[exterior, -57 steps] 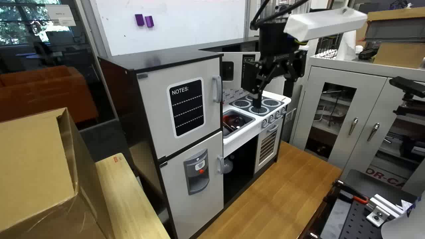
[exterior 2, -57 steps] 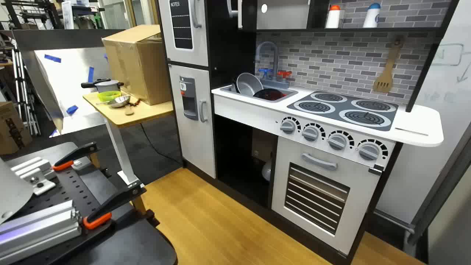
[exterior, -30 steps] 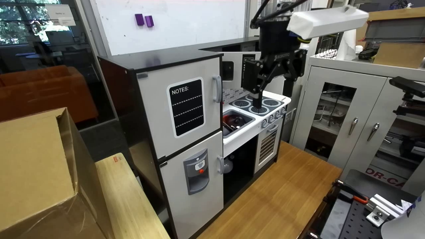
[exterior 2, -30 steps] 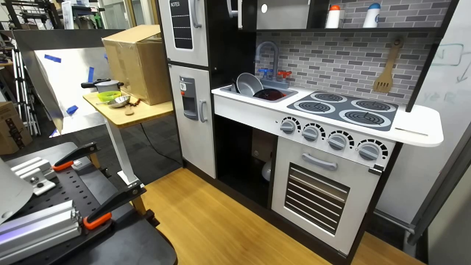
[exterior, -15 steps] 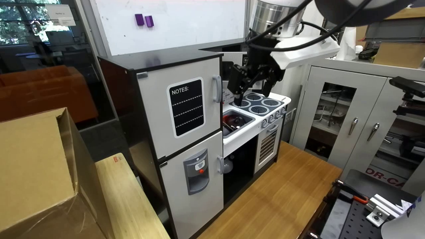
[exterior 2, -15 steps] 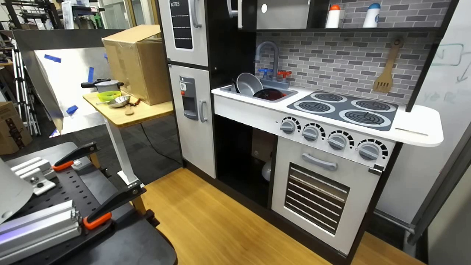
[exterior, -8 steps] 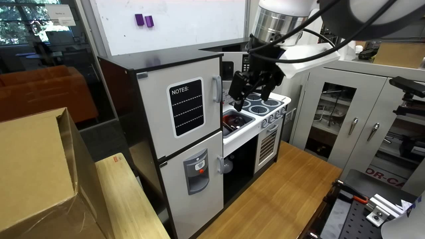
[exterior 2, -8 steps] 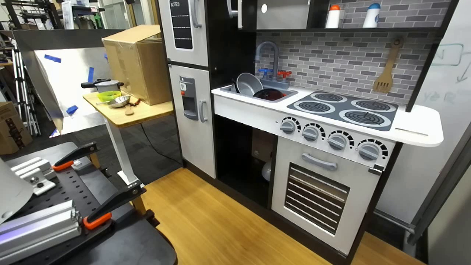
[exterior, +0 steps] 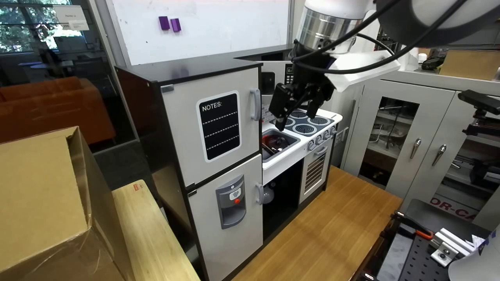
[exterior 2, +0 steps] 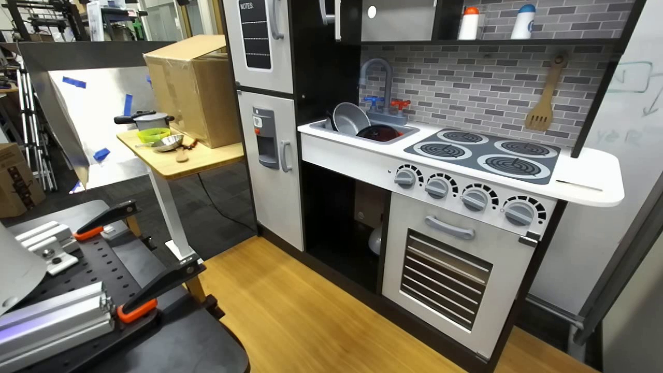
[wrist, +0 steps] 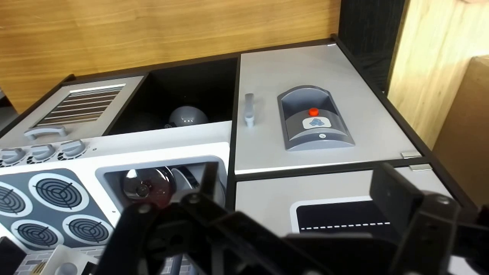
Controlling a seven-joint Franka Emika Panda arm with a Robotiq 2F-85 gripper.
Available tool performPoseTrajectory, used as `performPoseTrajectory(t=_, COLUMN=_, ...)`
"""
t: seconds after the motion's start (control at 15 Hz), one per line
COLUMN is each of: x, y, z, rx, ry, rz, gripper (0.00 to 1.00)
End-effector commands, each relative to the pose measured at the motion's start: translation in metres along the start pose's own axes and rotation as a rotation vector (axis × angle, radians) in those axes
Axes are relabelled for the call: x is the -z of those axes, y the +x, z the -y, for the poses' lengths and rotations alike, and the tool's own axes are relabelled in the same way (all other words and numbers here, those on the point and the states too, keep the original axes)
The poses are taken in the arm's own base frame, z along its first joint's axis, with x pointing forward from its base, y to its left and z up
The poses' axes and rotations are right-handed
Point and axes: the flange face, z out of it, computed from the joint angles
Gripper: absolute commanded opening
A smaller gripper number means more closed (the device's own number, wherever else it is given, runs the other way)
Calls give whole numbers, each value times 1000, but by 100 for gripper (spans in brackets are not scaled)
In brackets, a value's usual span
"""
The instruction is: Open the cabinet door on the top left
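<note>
Bright, even indoor light fills both exterior views, where upright lines lean near the edges. Daylight washes out part of the window [exterior: 23,35], while the orange sofa [exterior: 58,109] sits in dim light. A white panel [exterior 2: 88,109] glares, and the open compartment [exterior 2: 336,228] falls to near black. In the wrist view the pincer [wrist: 300,179] is dark and blurred; a white glint marks the lid [wrist: 153,187].

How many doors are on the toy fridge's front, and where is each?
2: the NOTES door on top, and the dispenser door directly below it. An exterior view shows both almost in full; none seems hidden on that front.
</note>
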Motion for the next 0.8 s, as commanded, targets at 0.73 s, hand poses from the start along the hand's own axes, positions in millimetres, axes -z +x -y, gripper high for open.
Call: performPoseTrajectory(t=0.73, x=9, y=-3, z=-14, rx=79, ry=45, rz=-368, gripper=100)
